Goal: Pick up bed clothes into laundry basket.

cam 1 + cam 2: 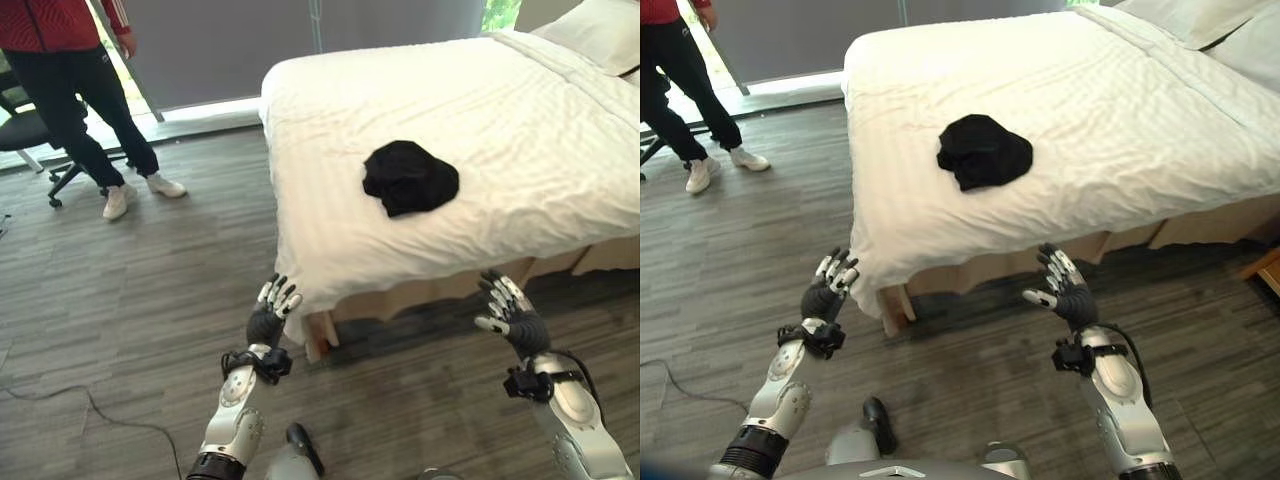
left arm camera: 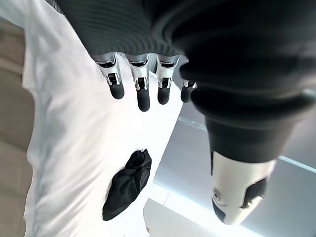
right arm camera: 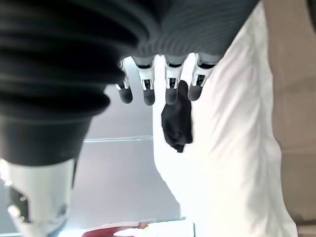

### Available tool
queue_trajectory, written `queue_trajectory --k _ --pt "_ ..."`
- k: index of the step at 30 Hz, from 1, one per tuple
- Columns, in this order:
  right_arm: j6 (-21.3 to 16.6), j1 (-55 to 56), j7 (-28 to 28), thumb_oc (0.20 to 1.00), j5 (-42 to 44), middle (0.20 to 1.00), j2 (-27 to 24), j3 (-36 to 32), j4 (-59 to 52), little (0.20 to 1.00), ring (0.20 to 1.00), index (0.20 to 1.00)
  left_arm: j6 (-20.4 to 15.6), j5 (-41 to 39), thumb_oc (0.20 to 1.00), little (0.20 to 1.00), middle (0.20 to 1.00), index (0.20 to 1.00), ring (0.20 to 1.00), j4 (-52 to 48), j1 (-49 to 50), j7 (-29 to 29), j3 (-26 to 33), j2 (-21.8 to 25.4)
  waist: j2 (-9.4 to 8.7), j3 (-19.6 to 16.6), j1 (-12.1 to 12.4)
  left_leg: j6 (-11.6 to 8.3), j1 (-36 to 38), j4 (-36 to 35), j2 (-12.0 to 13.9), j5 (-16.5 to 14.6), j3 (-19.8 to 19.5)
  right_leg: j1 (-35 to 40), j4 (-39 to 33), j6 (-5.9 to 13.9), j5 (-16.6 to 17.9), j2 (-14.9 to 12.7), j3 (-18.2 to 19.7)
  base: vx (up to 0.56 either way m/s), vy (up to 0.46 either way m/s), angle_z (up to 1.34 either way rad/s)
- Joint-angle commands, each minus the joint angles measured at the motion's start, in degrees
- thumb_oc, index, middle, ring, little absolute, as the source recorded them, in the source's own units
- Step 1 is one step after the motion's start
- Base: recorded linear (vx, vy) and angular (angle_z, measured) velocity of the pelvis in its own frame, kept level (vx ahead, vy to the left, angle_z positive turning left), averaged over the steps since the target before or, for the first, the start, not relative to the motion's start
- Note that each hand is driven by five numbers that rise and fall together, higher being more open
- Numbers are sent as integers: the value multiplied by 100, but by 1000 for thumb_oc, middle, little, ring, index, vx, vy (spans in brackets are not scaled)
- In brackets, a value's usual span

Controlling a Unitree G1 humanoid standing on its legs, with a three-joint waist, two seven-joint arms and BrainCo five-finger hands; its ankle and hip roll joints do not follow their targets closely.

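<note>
Below the near edge of the bed, both arms are raised over the wooden floor (image 1: 150,300). Left robot hand (image 1: 270,315): fingers straight and spread, holding nothing, close to the hanging corner of the white sheet; whether it touches the sheet cannot be told. Right robot hand (image 1: 512,312): fingers likewise straight and apart, thumb out to the side, holding nothing, just short of the bed's near side. Each wrist view looks along relaxed, dark-tipped fingers (image 2: 143,96) toward the bed top, with nothing between fingers and thumb. Bed (image 1: 330,110): covered with a white striped sheet that drapes over the near edge; its wooden base (image 1: 440,290) shows beneath the drape. Black garment (image 1: 410,177): a crumpled heap lying on the sheet, set back from the near edge, roughly between the two hands and well apart from both. Pillow (image 1: 600,30): white, at the far right end of the bed. Person (image 1: 75,90): stands on the floor at far left in a red top, dark trousers and white shoes, beside a black office chair (image 1: 30,135).
</note>
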Motion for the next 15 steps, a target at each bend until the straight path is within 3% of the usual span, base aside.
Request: queue_trajectory --k 1,5,6,7,8,9,10,11,13,15 --pt "-299 -585 92 1000 -41 1000 40 -218 -256 1000 1000 1000 -277 106 1000 1000 1000 1000 1000 -423 -179 -30 463 311 -352 238 104 -1294 179 654 525 34 81 -341 -673 -304 766 159 381 400 89 -20" --pt "-250 -681 101 1000 -124 1000 100 -186 -271 1000 1000 1000 -250 192 1000 1000 1000 1000 1000 -477 8 -20 626 384 -453 129 321 -1154 113 1107 319 -331 47 -104 -465 -201 578 -105 460 334 151 -7" --pt "-231 -789 99 1000 -210 1000 213 -105 -261 1000 1000 1000 -229 227 1000 1000 1000 1000 1000 -539 34 7 713 452 -475 101 395 -907 281 1037 117 -572 308 -469 399 -31 804 -328 529 425 358 -30" --pt "-210 -847 90 1000 -291 1000 249 -56 -243 1000 1000 1000 -237 274 1000 1000 1000 1000 1000 -580 36 37 740 497 -479 120 420 -783 404 966 13 -690 427 -816 962 70 1071 -449 588 328 364 -56" --pt "-189 -941 86 1000 -336 1000 262 -15 -240 1000 1000 1000 -248 279 1000 1000 1000 1000 1000 -603 13 74 772 544 -499 200 388 -682 542 909 -78 -746 535 -1172 1502 203 1444 -566 650 242 325 -102" --pt "-201 -1030 86 1000 -356 1000 295 -42 -231 1000 1000 1000 -268 266 1000 1000 1000 1000 1000 -754 -38 52 823 731 -400 409 236 -570 793 694 -100 -750 629 -1739 2306 358 1818 -603 828 342 315 -83" --pt "-166 -1067 0 1000 -431 1000 314 -80 -202 1000 1000 1000 -289 404 1000 1000 1000 1000 1000 -794 -87 76 847 881 -322 409 192 -611 1017 433 -156 -842 670 -2037 2198 395 1725 -889 655 241 224 -36" --pt "-161 -1075 -9 1000 -439 1000 321 -77 -207 1000 1000 1000 -286 414 1000 1000 1000 1000 1000 -801 -90 83 851 883 -319 419 185 -579 1000 396 -145 -751 719 -2047 2162 351 1782 -885 605 210 53 0" --pt "-145 -1135 -18 1000 -393 1000 291 -141 -205 1000 1000 1000 -303 355 1000 1000 1000 1000 1000 -886 -122 62 884 942 -341 340 156 -740 1125 217 -176 -821 684 -1962 1249 370 1585 -1143 479 180 -109 1" --pt "-144 -1196 3 1000 -499 1000 161 -215 -189 1000 1000 1000 -317 217 1000 1000 1000 1000 1000 -891 -117 3 965 966 -410 276 146 -899 1162 182 -107 -838 668 -1824 -393 336 1721 -1178 283 198 -232 -1"
